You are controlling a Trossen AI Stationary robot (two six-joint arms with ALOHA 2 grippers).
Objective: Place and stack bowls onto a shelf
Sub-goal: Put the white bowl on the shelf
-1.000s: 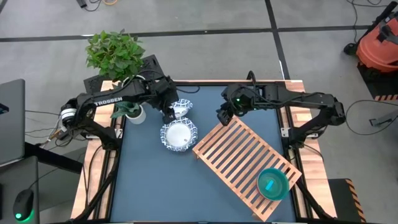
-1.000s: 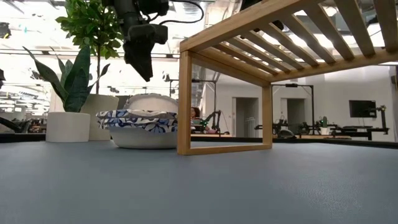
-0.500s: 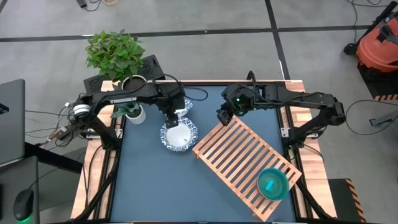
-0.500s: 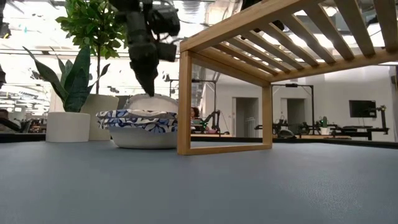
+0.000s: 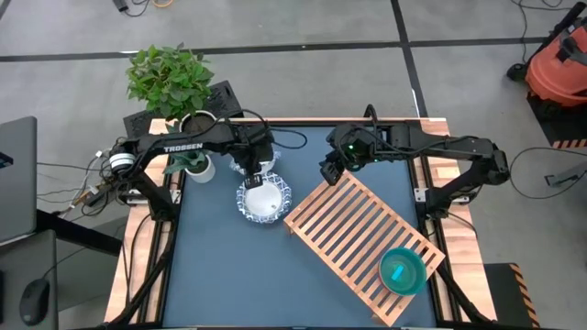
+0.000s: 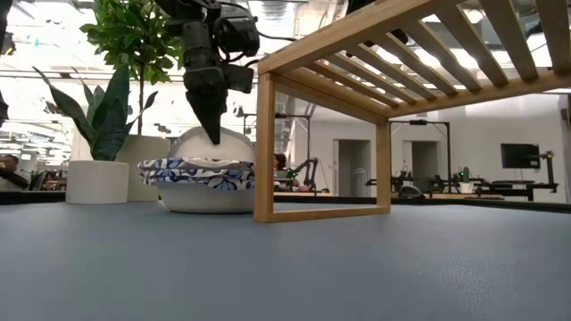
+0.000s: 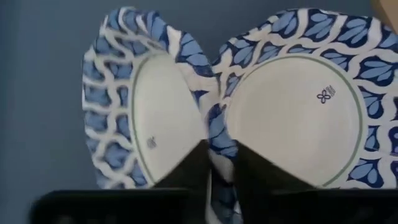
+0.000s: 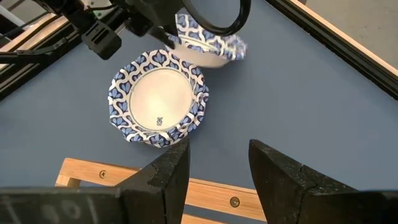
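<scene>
The dark blue tabletop [image 5: 220, 275] carries a slatted wooden shelf [image 5: 358, 234] lying askew — a teal bowl [image 5: 402, 270] sits on its near right end. Beside the shelf's left corner rests a white blue-rimmed bowl [image 5: 263, 201], and a potted plant [image 5: 198, 165] stands at the far left edge.

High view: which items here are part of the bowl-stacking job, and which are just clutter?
Job items:
- two white bowls with blue rims, one flat and one tilted in the left gripper
- teal bowl
- shelf

Clutter:
- potted plant
- orange vacuum
</scene>
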